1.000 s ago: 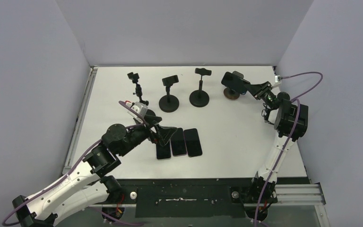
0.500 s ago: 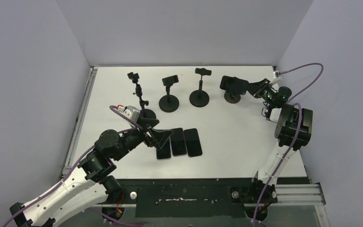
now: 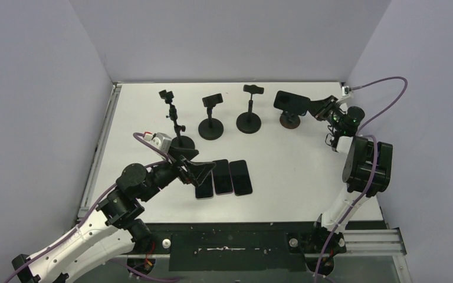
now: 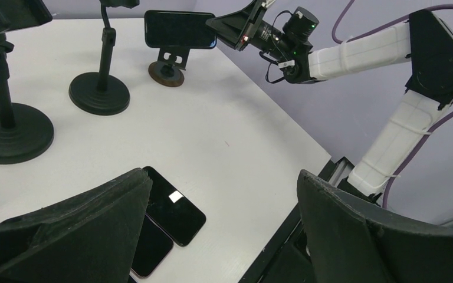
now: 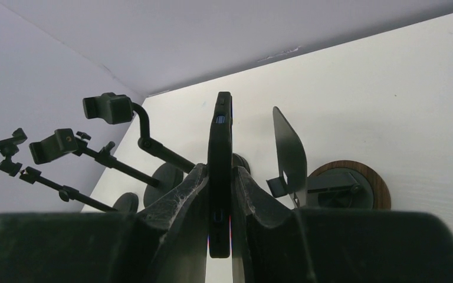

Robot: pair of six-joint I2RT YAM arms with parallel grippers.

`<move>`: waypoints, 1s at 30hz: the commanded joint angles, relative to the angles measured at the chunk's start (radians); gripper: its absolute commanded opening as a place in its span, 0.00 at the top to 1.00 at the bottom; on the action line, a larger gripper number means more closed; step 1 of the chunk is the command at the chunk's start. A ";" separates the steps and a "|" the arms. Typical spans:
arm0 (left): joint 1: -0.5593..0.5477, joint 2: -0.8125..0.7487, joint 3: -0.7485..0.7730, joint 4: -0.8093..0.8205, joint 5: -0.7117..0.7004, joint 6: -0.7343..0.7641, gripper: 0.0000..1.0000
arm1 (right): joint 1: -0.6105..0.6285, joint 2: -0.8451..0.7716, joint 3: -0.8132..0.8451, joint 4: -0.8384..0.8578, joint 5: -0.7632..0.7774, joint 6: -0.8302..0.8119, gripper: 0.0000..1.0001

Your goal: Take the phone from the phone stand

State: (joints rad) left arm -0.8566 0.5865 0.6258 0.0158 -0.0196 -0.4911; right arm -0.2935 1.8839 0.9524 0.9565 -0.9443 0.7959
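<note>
The black phone (image 3: 289, 101) hangs level over the phone stand (image 3: 289, 119), a small stand with a round wooden base at the back right. My right gripper (image 3: 311, 107) is shut on the phone's right end. In the right wrist view the phone (image 5: 220, 135) stands edge-on between my fingers (image 5: 180, 197), a small gap left of the stand's back plate (image 5: 289, 152). The left wrist view shows the phone (image 4: 180, 28) just over the stand's cradle (image 4: 170, 61); whether they touch is unclear. My left gripper (image 3: 205, 170) is open and empty.
Three black phones (image 3: 240, 177) lie side by side near my left gripper, two of them also in the left wrist view (image 4: 174, 205). Three empty black stands line the back: a tall one (image 3: 171, 115), a middle one (image 3: 212, 118) and one beside the phone (image 3: 249, 115). Walls close the left, back and right.
The right wrist moved up and turned a little; the phone rose with it, still over the stand. The left arm drew back a little toward its base.
</note>
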 commanded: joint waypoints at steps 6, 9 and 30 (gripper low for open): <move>-0.002 0.012 -0.024 0.121 0.020 -0.046 0.08 | 0.025 -0.204 -0.107 0.077 0.087 0.095 1.00; -0.001 0.032 -0.020 0.152 0.020 -0.056 0.09 | 0.061 -0.296 -0.126 -0.030 0.130 0.074 1.00; -0.005 0.307 0.029 0.526 -0.137 -0.402 0.11 | 0.335 -0.902 -0.337 -0.159 0.250 0.436 1.00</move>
State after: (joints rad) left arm -0.8566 0.8608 0.6136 0.3683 -0.0666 -0.7574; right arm -0.0059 1.0676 0.6384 0.6201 -0.7147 1.0714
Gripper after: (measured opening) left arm 0.891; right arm 0.161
